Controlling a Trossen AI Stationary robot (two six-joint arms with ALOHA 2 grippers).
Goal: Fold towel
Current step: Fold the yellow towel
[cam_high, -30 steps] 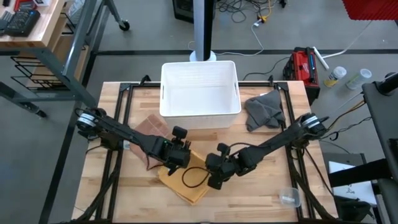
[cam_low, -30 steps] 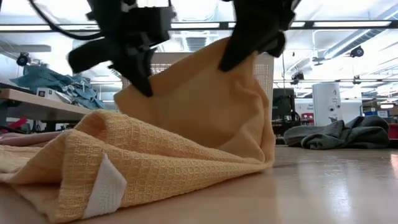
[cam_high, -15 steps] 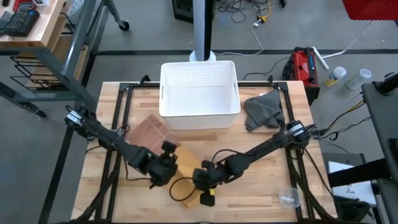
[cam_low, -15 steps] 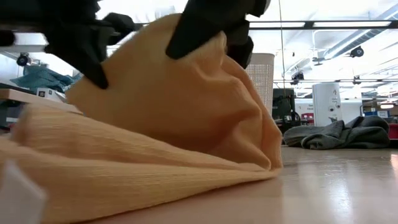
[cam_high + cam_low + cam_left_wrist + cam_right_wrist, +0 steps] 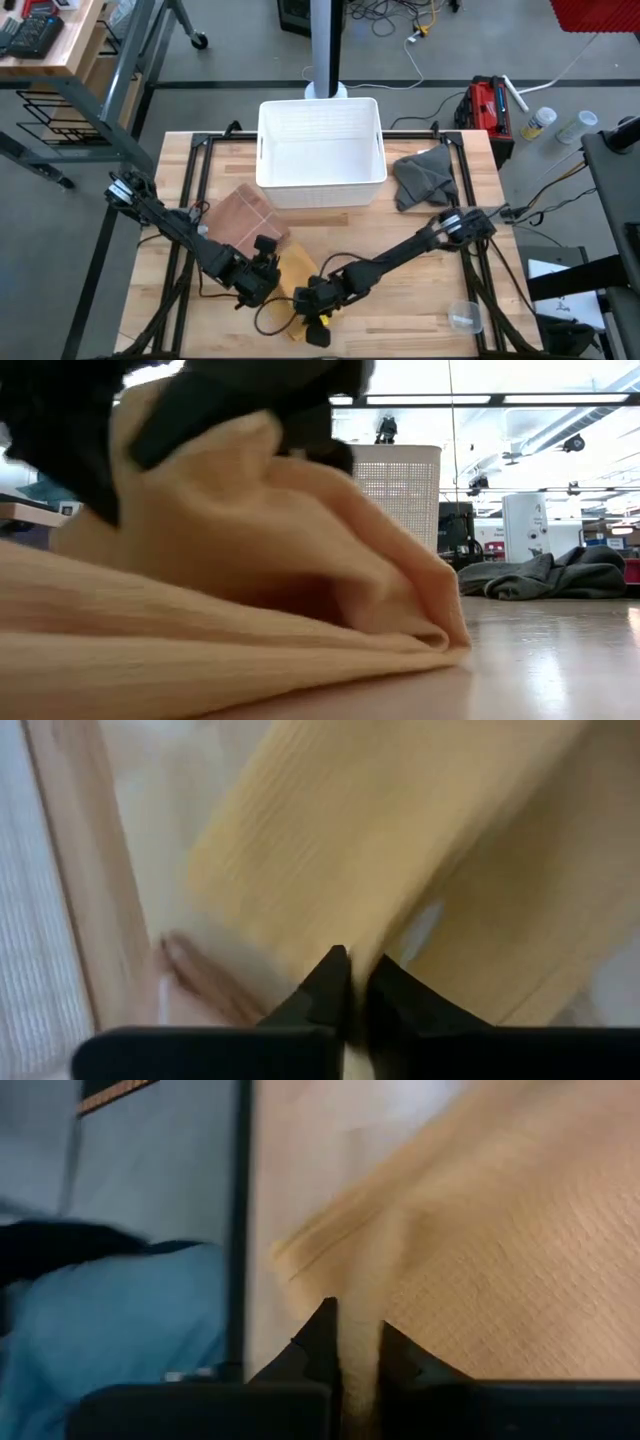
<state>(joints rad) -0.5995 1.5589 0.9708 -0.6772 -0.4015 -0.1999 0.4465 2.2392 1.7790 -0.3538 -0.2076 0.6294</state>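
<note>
Near the table's front, both arms (image 5: 262,287) (image 5: 318,302) pinch the towel (image 5: 298,270).

Left gripper (image 5: 262,285) and right gripper (image 5: 318,300) clamped, low.

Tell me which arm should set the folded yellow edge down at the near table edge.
Probably both together: the left gripper and right gripper are each shut on the yellow towel, side by side. If only one, the right sits slightly nearer that edge.

yellow towel (image 5: 297,275), bunched, near table's front edge
</note>
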